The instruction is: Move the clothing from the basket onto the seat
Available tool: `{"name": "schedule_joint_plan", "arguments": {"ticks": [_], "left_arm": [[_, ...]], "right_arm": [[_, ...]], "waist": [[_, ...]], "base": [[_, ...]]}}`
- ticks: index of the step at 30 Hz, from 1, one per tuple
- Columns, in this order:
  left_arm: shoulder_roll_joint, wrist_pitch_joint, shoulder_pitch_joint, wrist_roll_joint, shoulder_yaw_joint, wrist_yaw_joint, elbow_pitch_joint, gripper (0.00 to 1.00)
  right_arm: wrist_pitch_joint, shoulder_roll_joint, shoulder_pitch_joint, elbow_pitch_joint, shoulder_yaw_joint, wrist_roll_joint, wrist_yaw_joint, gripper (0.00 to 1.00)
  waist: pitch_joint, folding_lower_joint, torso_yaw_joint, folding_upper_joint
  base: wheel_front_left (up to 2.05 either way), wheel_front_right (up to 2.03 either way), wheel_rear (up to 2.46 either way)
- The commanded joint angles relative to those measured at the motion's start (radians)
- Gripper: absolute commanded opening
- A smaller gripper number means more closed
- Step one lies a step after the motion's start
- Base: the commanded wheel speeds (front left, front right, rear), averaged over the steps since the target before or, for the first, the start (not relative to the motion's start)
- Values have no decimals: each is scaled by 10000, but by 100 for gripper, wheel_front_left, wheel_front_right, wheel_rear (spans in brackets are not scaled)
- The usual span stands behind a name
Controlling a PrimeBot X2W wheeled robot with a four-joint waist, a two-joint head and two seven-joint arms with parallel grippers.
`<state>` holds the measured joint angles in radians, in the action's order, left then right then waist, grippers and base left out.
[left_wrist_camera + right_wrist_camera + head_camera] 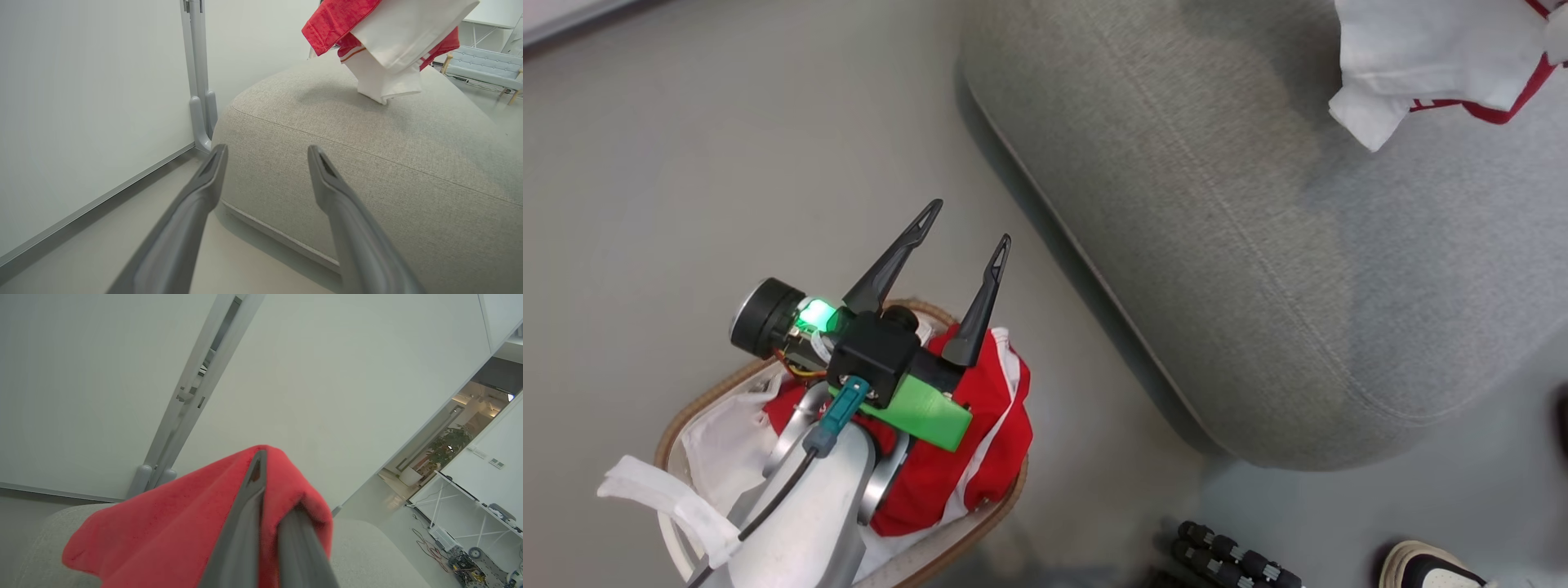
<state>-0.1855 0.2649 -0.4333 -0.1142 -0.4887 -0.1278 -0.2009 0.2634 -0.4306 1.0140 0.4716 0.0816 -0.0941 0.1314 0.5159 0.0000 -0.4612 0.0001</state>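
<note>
Your right tool (pixel 263 465) is clamped on a red garment (pixel 163 531) over the seat (pixel 1217 245); release near the rounded edge and it may slide off. Your left tool (pixel 970 222) hangs spread, empty, above more red clothing (pixel 980 441) in the basket (pixel 698 408).

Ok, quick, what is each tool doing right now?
Left tool: open, holding nothing.
Right tool: shut on the red clothing.
</note>
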Motion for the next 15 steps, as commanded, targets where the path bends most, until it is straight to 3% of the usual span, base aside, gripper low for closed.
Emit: {"name": "schedule_joint_plan", "arguments": {"ticks": [1, 12, 13, 14, 15], "left_arm": [[-143, -7, -216, -58, 23, -47, -4, 100], [-298, -7, -37, -173, 264, -48, -327, 100], [-264, -7, -11, -177, 287, -48, -369, 100], [-228, -7, 43, -175, 330, -49, -429, 100], [-191, -7, 91, -174, 371, -48, -460, 100]], "right_arm": [[20, 85, -81, 237, -322, 108, -14, 0], [20, 1335, -1749, 1676, -1890, 846, -14, 3], [20, 1407, -1951, 1718, -2003, 891, -14, 18], [20, 1506, -2226, 1755, -2158, 966, -14, 39], [20, 1578, -2443, 1746, -2293, 1002, -14, 46]], "waist": [[678, 0, 616, -1], [724, 0, 889, -1], [652, 0, 899, -1], [526, 0, 915, -1], [431, 0, 928, -1]], "base": [[0, 0, 0], [0, 0, 0], [0, 0, 0], [0, 0, 0], [0, 0, 0]]}}
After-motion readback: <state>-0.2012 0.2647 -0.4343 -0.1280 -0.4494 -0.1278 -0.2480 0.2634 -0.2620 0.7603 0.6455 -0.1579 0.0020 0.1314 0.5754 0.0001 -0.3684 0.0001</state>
